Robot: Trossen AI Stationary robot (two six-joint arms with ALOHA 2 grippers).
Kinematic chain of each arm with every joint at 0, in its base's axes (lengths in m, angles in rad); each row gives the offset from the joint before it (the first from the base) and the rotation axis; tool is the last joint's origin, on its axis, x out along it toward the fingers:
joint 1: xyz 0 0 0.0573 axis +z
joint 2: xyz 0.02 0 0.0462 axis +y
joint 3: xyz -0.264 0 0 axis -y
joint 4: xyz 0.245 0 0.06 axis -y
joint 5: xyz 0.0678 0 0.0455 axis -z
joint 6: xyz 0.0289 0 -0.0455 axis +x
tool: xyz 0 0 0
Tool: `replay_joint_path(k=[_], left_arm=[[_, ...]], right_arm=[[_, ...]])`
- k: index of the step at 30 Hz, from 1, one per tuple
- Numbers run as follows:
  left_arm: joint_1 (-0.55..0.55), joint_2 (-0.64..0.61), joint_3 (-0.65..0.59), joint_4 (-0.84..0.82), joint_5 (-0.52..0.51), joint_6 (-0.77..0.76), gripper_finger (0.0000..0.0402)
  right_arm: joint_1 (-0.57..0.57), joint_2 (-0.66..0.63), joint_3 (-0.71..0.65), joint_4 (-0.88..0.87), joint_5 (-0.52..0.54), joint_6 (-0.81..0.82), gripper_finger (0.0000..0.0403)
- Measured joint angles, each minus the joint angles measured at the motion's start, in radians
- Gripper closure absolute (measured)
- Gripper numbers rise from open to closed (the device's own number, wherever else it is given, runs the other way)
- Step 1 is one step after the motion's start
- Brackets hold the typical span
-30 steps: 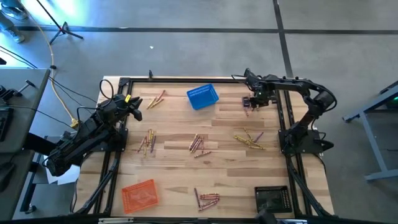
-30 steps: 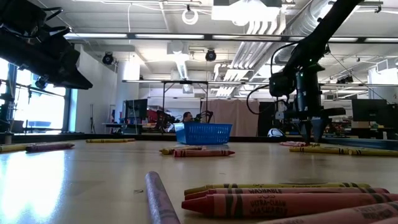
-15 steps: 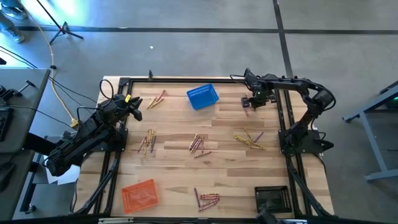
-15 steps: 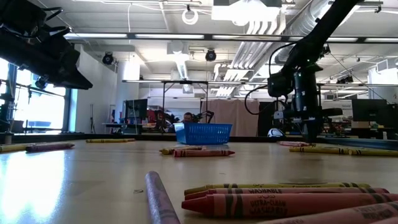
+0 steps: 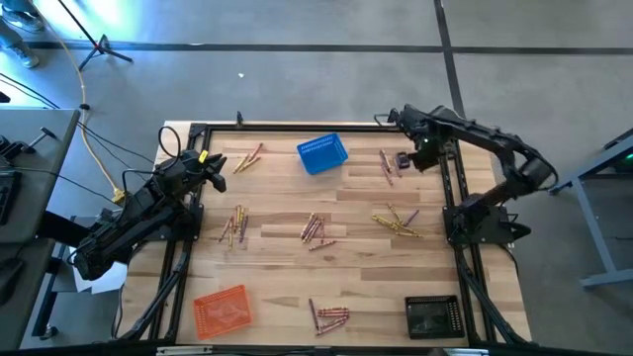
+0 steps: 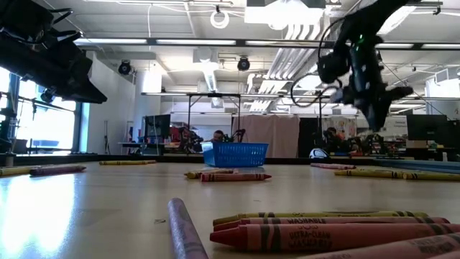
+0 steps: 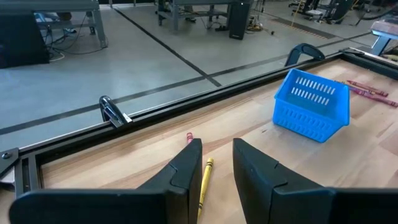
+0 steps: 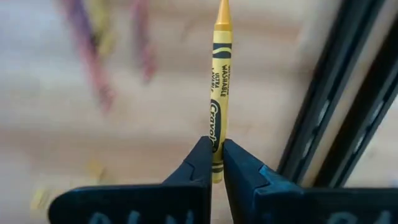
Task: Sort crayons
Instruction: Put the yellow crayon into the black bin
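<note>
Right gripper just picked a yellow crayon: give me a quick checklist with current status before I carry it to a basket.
1. Grip: the right gripper is shut on the yellow crayon, pinched near its lower end: ok.
2. Lift: in the low view the right gripper hangs above the table: ok.
3. Single pick: only one crayon sits between the fingers: ok.
4. Route: the blue basket stands upright near the table's far edge, with a few loose crayons between it and the right gripper: ok.
5. Left arm: the left gripper waits at the table's left edge, open, holding nothing: ok.
6. Which basket takes yellow: cannot tell.
</note>
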Motion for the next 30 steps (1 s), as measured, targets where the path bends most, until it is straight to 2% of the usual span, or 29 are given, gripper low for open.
replay_joint_path(k=[3, 6, 10, 14, 17, 20, 23, 25, 28, 30], left_arm=[[0.0, 0.0, 0.0, 0.0, 0.0, 0.0, 0.0326], [0.0, 0.0, 0.0, 0.0, 0.0, 0.0, 0.0326], [0.0, 0.0, 0.0, 0.0, 0.0, 0.0, 0.0326], [0.0, 0.0, 0.0, 0.0, 0.0, 0.0, 0.0326], [0.0, 0.0, 0.0, 0.0, 0.0, 0.0, 0.0326], [0.0, 0.0, 0.0, 0.0, 0.0, 0.0, 0.0326], [0.0, 0.0, 0.0, 0.0, 0.0, 0.0, 0.0326], [0.0, 0.0, 0.0, 0.0, 0.0, 0.0, 0.0326], [0.0, 0.0, 0.0, 0.0, 0.0, 0.0, 0.0326], [0.0, 0.0, 0.0, 0.0, 0.0, 0.0, 0.0326]], right_arm=[[0.068, -0.102, 0.029, -0.032, -0.129, 0.044, 0.0396], [0.18, -0.197, 0.034, -0.067, -0.236, 0.165, 0.0395], [0.377, -0.307, 0.03, -0.069, -0.251, 0.414, 0.0394], [0.611, -0.364, 0.006, -0.071, -0.25, 0.716, 0.0394], [0.805, -0.365, -0.017, -0.066, -0.252, 0.931, 0.0394], [0.993, -0.342, -0.04, -0.029, -0.312, 1.124, 0.0394], [1.164, -0.315, -0.062, 0.067, -0.401, 1.286, 0.0394], [1.264, -0.293, -0.071, 0.148, -0.42, 1.383, 0.0394], [1.383, -0.26, -0.081, 0.267, -0.419, 1.47, 0.0394], [1.438, -0.232, -0.081, 0.318, -0.42, 1.464, 0.0394]])
